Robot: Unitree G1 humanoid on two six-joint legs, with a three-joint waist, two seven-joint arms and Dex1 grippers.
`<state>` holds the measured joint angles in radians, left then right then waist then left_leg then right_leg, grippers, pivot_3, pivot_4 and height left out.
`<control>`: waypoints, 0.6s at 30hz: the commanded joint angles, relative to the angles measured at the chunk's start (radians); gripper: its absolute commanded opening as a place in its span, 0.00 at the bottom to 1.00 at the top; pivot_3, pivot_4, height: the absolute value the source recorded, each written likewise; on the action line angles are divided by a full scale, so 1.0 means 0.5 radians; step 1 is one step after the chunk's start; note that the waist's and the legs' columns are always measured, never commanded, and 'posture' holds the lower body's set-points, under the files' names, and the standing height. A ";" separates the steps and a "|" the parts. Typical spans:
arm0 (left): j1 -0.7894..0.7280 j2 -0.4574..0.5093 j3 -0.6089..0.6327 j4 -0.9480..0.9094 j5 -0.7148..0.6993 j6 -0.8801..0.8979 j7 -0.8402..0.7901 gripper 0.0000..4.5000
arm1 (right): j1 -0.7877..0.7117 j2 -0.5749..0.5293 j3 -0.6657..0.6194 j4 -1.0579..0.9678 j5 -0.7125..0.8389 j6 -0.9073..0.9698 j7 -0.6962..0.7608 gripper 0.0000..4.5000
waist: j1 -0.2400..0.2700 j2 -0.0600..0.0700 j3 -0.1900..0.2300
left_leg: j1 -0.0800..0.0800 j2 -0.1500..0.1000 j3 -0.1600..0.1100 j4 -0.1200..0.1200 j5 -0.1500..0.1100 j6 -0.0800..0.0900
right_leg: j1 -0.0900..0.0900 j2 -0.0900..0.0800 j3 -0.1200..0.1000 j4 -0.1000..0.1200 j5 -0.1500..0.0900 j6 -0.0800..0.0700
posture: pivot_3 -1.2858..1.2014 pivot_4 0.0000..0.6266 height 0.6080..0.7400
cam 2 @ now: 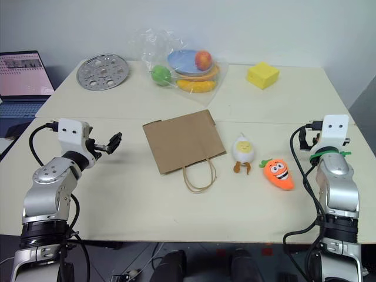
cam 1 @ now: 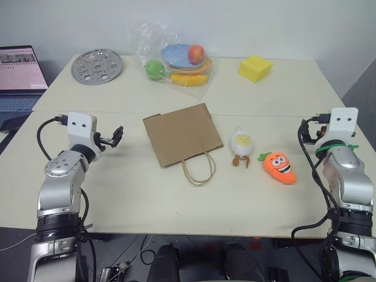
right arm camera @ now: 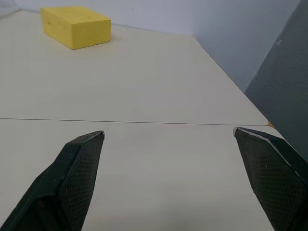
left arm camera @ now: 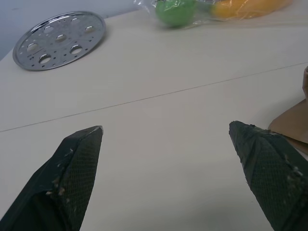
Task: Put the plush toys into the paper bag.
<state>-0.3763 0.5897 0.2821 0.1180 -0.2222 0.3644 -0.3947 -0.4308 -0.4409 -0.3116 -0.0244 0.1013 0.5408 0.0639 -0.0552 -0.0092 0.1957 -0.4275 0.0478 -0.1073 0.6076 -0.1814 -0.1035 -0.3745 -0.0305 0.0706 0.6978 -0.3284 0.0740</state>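
Table (cam 1: 117, 194) cream | my hands: left hand (left arm camera: 166, 144), right hand (right arm camera: 168, 144) spread, empty | risk: flat paper bag (cam 1: 179, 134) rejects carrot toy (cam 1: 280, 167)

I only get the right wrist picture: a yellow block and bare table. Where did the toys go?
Observer: The carrot plush lies on the table, on the right arm's side.
Operator: And the egg one?
Observer: The egg plush lies between the carrot and the paper bag.
Operator: Is the bag standing up?
Observer: No, it lies flat, cord handles toward the robot.
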 commanded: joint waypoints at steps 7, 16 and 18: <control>-0.009 0.062 0.056 -0.083 -0.015 -0.029 -0.003 1.00 | 0.006 -0.030 -0.015 -0.068 0.007 -0.018 0.021 1.00 | 0.000 0.000 0.000 | 0.000 0.000 0.000 0.000 0.000 0.000 | 0.000 0.000 0.000 0.000 0.000 0.000 | 0.52 0.24 1.00; -0.017 0.099 0.053 -0.082 -0.018 -0.037 -0.034 1.00 | 0.007 -0.015 0.008 -0.055 0.005 -0.039 0.046 1.00 | 0.000 0.000 0.000 | 0.000 0.000 0.000 0.000 0.000 0.000 | 0.000 0.000 0.000 0.000 0.000 0.000 | 0.52 0.24 1.00; -0.019 0.103 0.058 -0.077 -0.020 -0.038 -0.039 1.00 | 0.008 -0.015 0.011 -0.052 0.004 -0.041 0.054 1.00 | -0.001 0.000 0.000 | 0.000 0.000 0.000 0.000 0.000 0.000 | 0.000 0.000 0.000 0.000 0.000 0.000 | 0.52 0.24 1.00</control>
<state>-0.3743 0.6221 0.2842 0.1104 -0.2274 0.3631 -0.4077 -0.4181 -0.4416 -0.2990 -0.0219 0.1010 0.5401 0.0867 -0.0556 -0.0092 0.1957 -0.4274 0.0478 -0.1073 0.6076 -0.1814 -0.1035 -0.3745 -0.0305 0.0706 0.6977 -0.3284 0.0740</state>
